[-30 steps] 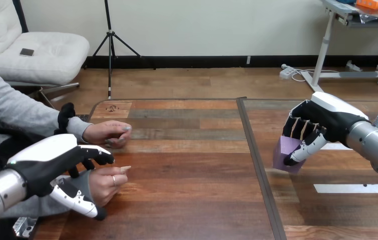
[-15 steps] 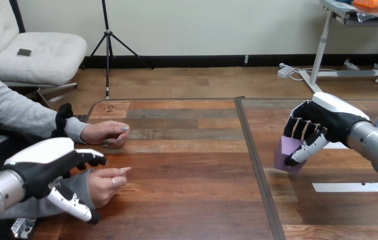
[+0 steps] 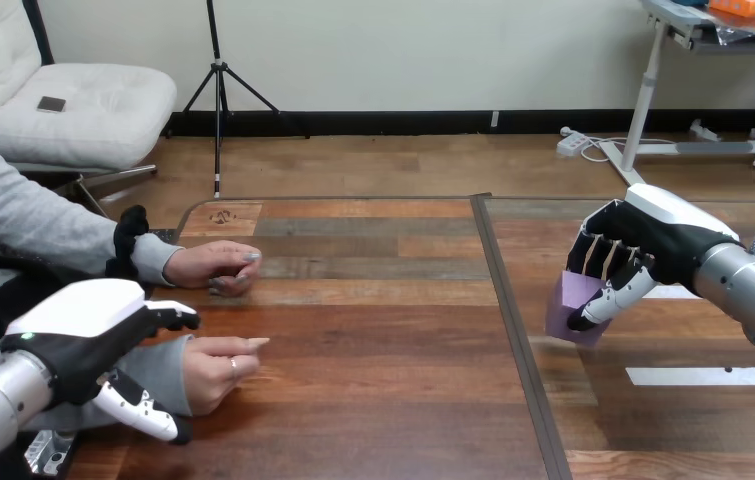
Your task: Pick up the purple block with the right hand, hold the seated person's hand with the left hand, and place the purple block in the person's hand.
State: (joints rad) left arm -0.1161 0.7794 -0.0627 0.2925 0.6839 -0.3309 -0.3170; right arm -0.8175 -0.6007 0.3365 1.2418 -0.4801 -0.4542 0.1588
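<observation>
While the purple block (image 3: pixel 573 306) hangs over the table's (image 3: pixel 383 340) right half, right hand (image 3: pixel 645 240) grasps it, fingers curled round. Left hand (image 3: pixel 83 340) slack, fingers and thumb straddling the wrist of the person's nearer hand (image 3: pixel 215 368), unclosed.
</observation>
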